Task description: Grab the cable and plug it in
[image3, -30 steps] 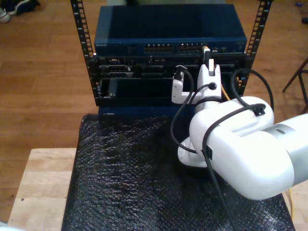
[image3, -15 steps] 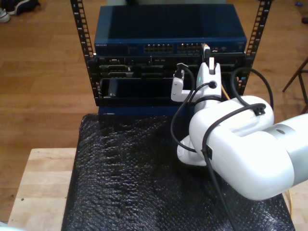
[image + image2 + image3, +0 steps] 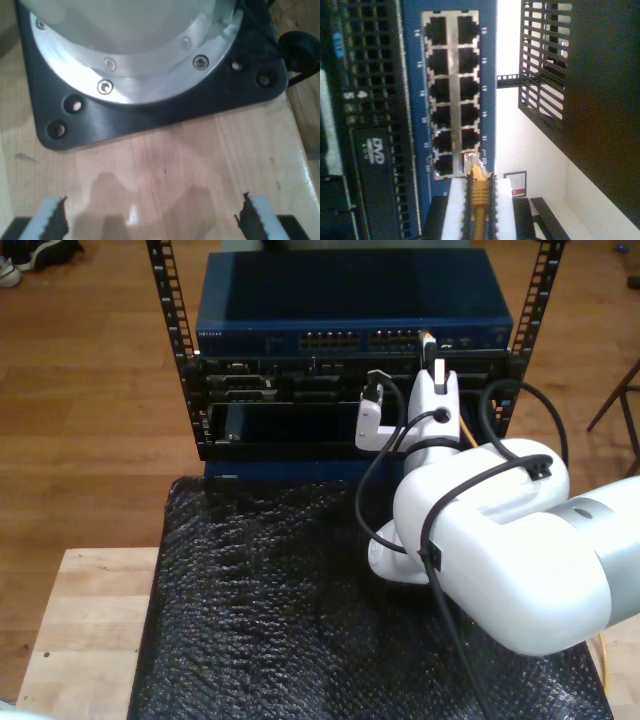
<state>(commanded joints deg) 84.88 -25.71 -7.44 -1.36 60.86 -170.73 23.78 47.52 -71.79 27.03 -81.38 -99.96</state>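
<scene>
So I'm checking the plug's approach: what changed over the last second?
My second gripper has edged a little up and toward the blue switch in the exterior view, bringing the cable plug close to the port block. It stays clamped on the cable. The switch, rack and black mat have not moved.

Glossy white rounded arm (image 3: 500,560), black cables (image 3: 375,490) looped along it, silver screwed base flange (image 3: 135,55) on black plate (image 3: 165,107)

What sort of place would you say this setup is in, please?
Probably a robotics lab or networking test bench: a rack-mounted switch with rows of ports, a workbench, and my second gripper holding the cable.
</scene>
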